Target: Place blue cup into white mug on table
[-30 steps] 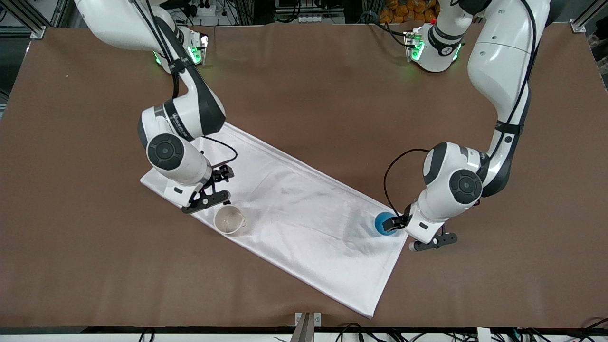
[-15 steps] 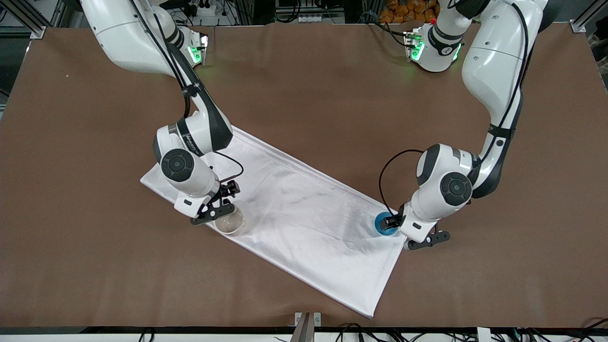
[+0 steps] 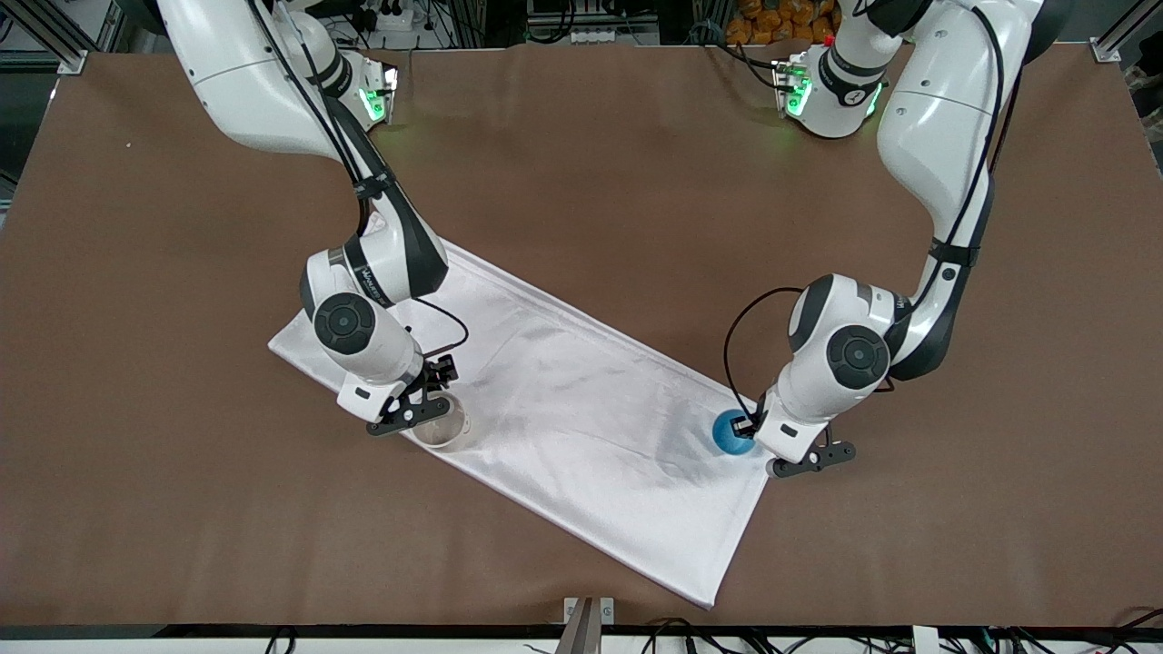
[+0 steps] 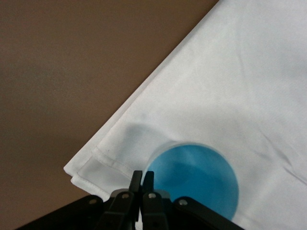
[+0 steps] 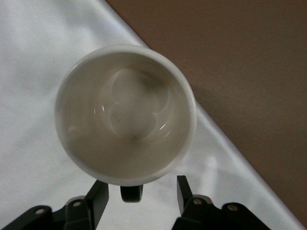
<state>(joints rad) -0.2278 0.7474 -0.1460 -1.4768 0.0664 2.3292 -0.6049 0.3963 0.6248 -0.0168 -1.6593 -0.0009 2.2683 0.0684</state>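
The blue cup (image 3: 730,434) stands on the white cloth near the cloth's corner at the left arm's end. My left gripper (image 3: 748,425) is at its edge. In the left wrist view the cup (image 4: 201,177) shows from above, and the left gripper (image 4: 142,173) is shut on its rim, one finger inside and one outside. The white mug (image 3: 440,429) stands upright on the cloth toward the right arm's end. My right gripper (image 3: 420,411) is low beside it. In the right wrist view the right gripper (image 5: 141,181) is open, its fingers either side of the black handle (image 5: 131,193) of the mug (image 5: 125,112).
The white cloth (image 3: 581,427) lies slantwise across the middle of the brown table (image 3: 581,163). Its corner nearest the front camera reaches close to the table's edge. Both arms' grippers hang above the cloth's two ends.
My right gripper has moved from beside the mug to low against it, fingers around the handle. My left gripper has shifted slightly toward the cup and sits on its rim.
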